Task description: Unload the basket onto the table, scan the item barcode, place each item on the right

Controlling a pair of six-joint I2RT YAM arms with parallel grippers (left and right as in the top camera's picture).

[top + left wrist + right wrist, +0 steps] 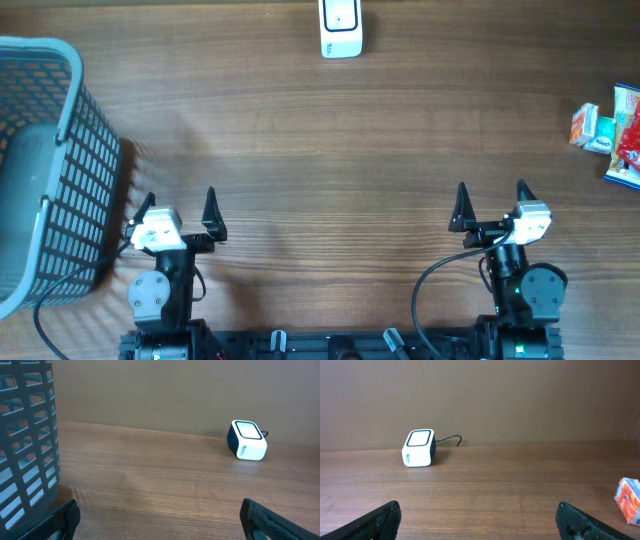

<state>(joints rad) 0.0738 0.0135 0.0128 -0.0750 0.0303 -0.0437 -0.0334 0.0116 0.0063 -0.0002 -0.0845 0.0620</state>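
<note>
Grocery items (605, 135) lie in a small cluster well to the right of the scanner (340, 28) and nearer the robot than it. The orange-and-white carton (583, 125), on the scanner side of the cluster, looks the likeliest pick. It is probably a light, stiff little box whose flat faces would suit a pinch across its narrow sides, though thin card may dent under a hard squeeze. The red packet (628, 140), farther from the scanner, seems soft and glossy (so apt to slip or crumple). The left gripper (180, 205) and the right gripper (492, 200) both stand with fingers spread wide, holding nothing, on the robot's side of the scanner. No barcode can be made out on any item. The frame edge cuts off the cluster, and the right wrist view shows only part of the carton. The basket (60, 150), far to the scanner's left, is cropped too.
</note>
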